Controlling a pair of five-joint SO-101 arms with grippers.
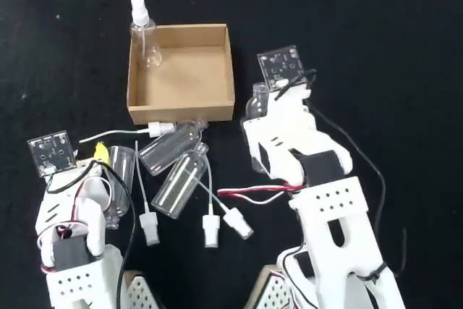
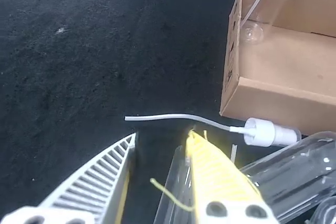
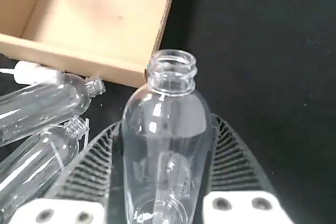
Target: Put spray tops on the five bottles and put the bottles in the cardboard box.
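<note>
The right gripper (image 3: pixel 165 124) clamps a clear, uncapped plastic bottle (image 3: pixel 168 145). The left gripper (image 2: pixel 163 136) holds its ribbed fingers (image 2: pixel 100 184) apart.

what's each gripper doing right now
left gripper: open, holding nothing
right gripper: shut on the uncapped bottle

Robot lab (black-draped table (image 1: pixel 405 48))
</note>
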